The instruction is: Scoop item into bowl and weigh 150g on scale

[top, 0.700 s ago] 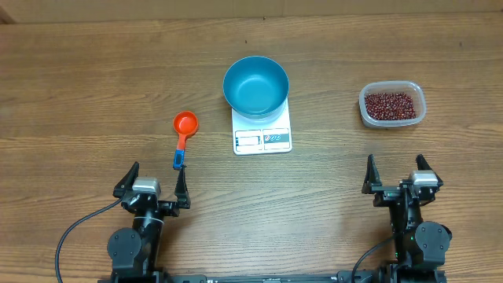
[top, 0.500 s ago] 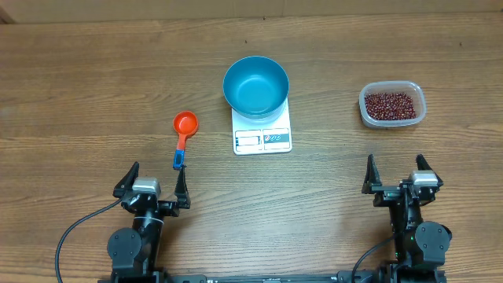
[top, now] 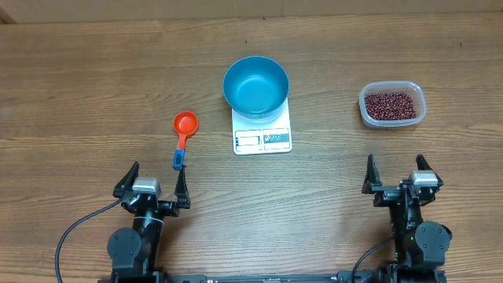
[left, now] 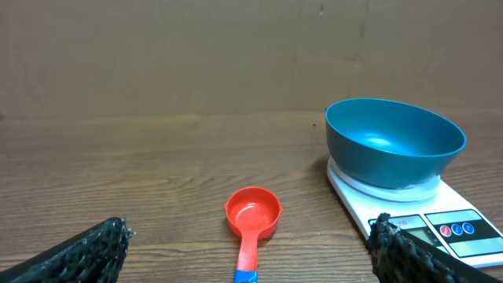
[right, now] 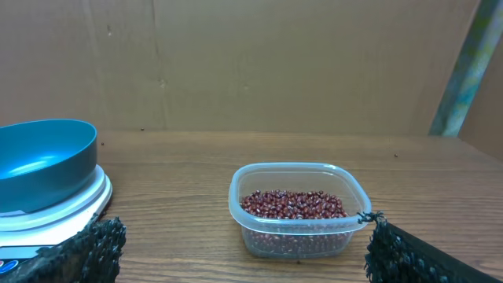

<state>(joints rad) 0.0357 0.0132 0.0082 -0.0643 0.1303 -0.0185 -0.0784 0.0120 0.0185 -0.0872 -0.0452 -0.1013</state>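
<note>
The blue bowl (top: 255,85) (left: 393,141) (right: 43,161) sits empty on the white scale (top: 262,138) (left: 440,228) at the table's middle. Dark red-brown beans (top: 388,104) (right: 295,204) fill a clear plastic tub (top: 392,106) (right: 297,232) at the right. An orange scoop with a blue-taped handle (top: 183,134) (left: 251,220) lies left of the scale. My left gripper (top: 152,187) (left: 247,259) rests open near the front edge, just in front of the scoop's handle. At the front right my right gripper (top: 395,178) (right: 244,259) stands open too, facing the tub. Both are empty.
Bare wooden tabletop (top: 94,79) surrounds everything. A brown cardboard wall (left: 236,55) rises behind the table. Black cables (top: 75,232) trail from the arm bases at the front edge.
</note>
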